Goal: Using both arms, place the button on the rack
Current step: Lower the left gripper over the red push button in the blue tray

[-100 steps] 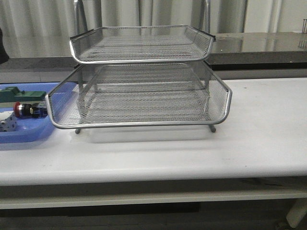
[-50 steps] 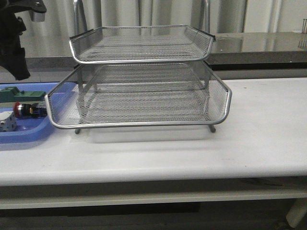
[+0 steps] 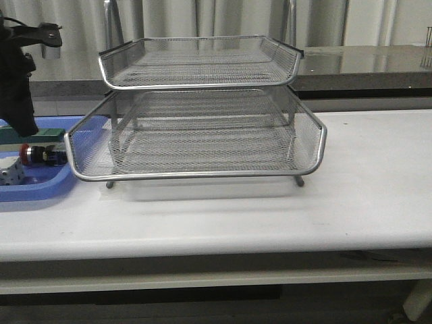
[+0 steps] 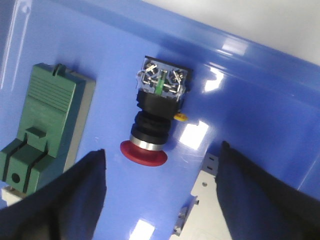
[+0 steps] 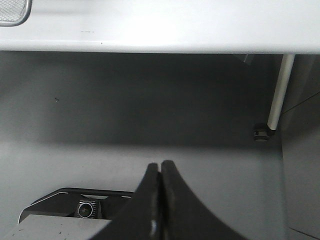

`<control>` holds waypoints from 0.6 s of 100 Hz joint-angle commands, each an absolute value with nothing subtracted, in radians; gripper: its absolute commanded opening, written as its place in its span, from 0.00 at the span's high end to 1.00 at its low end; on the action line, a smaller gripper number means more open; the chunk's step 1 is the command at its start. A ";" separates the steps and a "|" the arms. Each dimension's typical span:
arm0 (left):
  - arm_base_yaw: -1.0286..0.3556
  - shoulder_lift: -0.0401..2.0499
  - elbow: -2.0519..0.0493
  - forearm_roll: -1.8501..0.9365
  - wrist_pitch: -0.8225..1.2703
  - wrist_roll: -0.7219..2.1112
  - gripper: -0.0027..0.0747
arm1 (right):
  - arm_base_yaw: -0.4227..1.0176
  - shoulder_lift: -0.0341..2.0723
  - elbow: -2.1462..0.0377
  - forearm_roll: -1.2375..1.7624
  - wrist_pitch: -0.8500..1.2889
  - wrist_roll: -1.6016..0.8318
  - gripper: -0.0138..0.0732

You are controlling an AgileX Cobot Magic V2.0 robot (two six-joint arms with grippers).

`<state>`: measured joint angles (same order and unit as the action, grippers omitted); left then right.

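Left hand [image 4: 160,200] has dropped in over the blue tray [image 3: 40,192] within the last second, spread wide and empty above the button [image 4: 155,120] lying there beside the rack [image 3: 196,121], so pickup looks next; right hand [image 5: 160,200] closed, empty, higher than the counter [image 3: 364,175]

Wire-mesh metal rack [image 3: 202,128] — glossy plastic tray [image 4: 260,85]

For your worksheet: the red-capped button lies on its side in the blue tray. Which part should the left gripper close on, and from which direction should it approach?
Probably the black barrel of the button, between the red cap and the rear block. It is the narrowest part and lies flat on the blue tray, so the open left gripper could come straight down, one finger on each side.
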<state>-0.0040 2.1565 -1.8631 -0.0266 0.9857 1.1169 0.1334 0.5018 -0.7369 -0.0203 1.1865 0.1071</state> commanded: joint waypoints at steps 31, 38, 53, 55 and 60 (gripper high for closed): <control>0.000 2.095 -1.896 -0.049 0.947 1.120 0.37 | 0.136 0.506 -0.769 -0.025 1.143 0.107 0.92; 0.000 2.097 -1.896 -0.049 0.937 1.120 0.37 | 0.136 0.506 -0.769 -0.025 1.143 0.107 0.92; 0.000 2.097 -1.894 -0.074 0.903 1.120 0.37 | 0.136 0.506 -0.769 -0.025 1.143 0.107 0.92; 0.000 2.097 -1.894 -0.076 0.896 1.120 0.37 | 0.136 0.506 -0.769 -0.025 1.143 0.107 0.92; 0.000 2.097 -1.894 -0.078 0.887 1.120 0.37 | 0.136 0.506 -0.769 -0.025 1.143 0.107 0.92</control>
<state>-0.0040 2.1565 -1.8631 -0.0495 0.9400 1.1252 0.1334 0.5018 -0.7369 -0.0203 1.1865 0.1071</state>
